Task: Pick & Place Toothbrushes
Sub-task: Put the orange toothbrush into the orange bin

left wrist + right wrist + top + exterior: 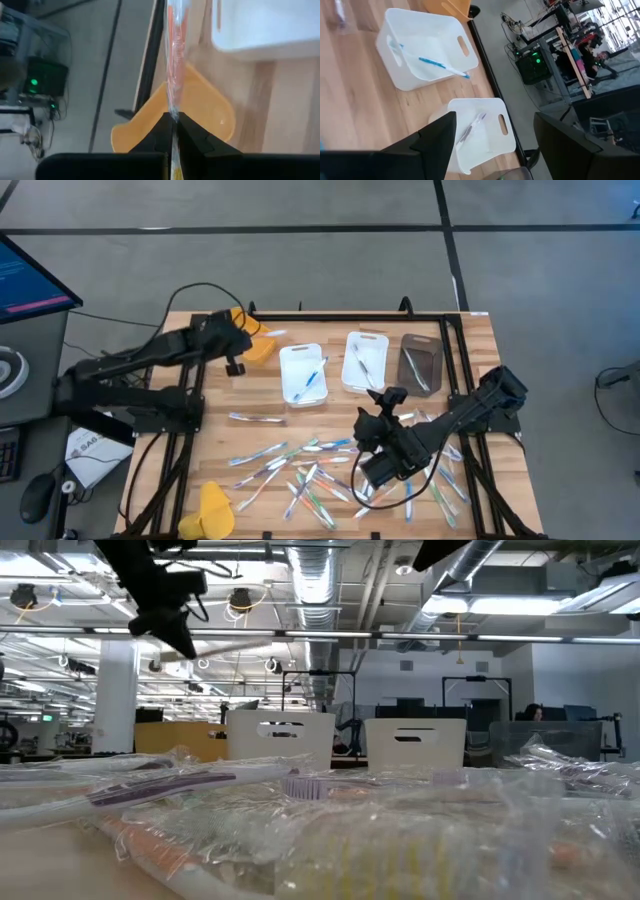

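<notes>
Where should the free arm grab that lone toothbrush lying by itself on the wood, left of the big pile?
Probably at the middle of the lone toothbrush, coming straight down from above. It lies flat on the table, running left to right, apart from the pile, so open fingers could straddle its thin handle across its width. The right tool is open but farther away; the left tool already holds a wrapped toothbrush.

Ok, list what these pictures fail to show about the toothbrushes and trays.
- Held toothbrush, left wrist view: head cut off by the picture's edge, tail hidden between the shut left gripper.
- Heap of toothbrushes, low view: blurred, uncountable.
- Dark tray, high view: one toothbrush inside, its bristles too small to make out.
- Right gripper: open, empty.
</notes>
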`<state>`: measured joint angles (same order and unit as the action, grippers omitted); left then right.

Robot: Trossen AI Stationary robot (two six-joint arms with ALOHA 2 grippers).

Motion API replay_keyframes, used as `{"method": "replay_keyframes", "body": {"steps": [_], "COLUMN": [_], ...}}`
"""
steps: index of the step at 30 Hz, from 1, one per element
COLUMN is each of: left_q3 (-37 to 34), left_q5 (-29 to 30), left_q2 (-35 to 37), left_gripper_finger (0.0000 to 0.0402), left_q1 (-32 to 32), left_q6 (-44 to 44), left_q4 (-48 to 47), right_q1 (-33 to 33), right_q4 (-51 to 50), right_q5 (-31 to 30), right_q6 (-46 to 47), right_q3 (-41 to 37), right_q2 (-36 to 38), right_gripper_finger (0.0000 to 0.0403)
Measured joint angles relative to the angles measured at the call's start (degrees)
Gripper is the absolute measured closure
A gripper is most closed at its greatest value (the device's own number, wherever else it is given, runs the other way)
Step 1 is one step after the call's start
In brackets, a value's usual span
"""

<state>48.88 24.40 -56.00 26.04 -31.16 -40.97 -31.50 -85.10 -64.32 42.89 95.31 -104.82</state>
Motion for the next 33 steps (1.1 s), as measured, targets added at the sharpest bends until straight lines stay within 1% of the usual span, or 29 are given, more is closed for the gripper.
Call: {"method": "replay_keyframes", "body": {"steps": [4,7,9,12,15,23,29,33], "left_q3": [0.0,0.0,0.0,0.0,0.0,0.0,0.0,0.0], "left_q5": [-3.5,-3.9,-4.1,-6.8,-8.4,-8.3,-8.2,-6.4], "left_q2": [-2.7,-4.4,-5.5,-6.4,-7.2,-9.9,-13.8,-17.7], "left_gripper_finger": [0.0396,0.0396,0.0396,0.0396,0.0396,0.0396,0.0396,0.0396], "left_q1": [7.0,11.2,13.1,15.1,16.6,20.9,21.4,21.4], "left_q6": [-6.9,-12.4,-15.4,-19.9,-22.4,-24.2,-22.7,-21.7], "left_q4": [-0.2,-0.1,-0.1,-0.1,0.0,0.0,0.1,0.5], "right_q1": [1.2,1.9,2.1,2.1,2.1,2.1,2.1,2.1], "right_q4": [0.0,0.1,0.1,0.1,0.1,0.3,0.2,0.4], "right_q5": [0.0,0.0,0.0,0.0,0.0,0.0,0.0,0.1], "right_q6": [0.0,0.0,0.0,0.0,0.0,0.1,0.0,-1.3], "right_q3": [0.0,0.0,0.0,0.0,0.0,0.0,0.0,0.0], "right_q2": [0.0,0.0,0.0,0.0,0.0,0.0,-0.3,-0.4], "right_gripper_finger": [0.0143,0.0143,0.0143,0.0143,0.0143,0.0143,0.0143,0.0143]}}
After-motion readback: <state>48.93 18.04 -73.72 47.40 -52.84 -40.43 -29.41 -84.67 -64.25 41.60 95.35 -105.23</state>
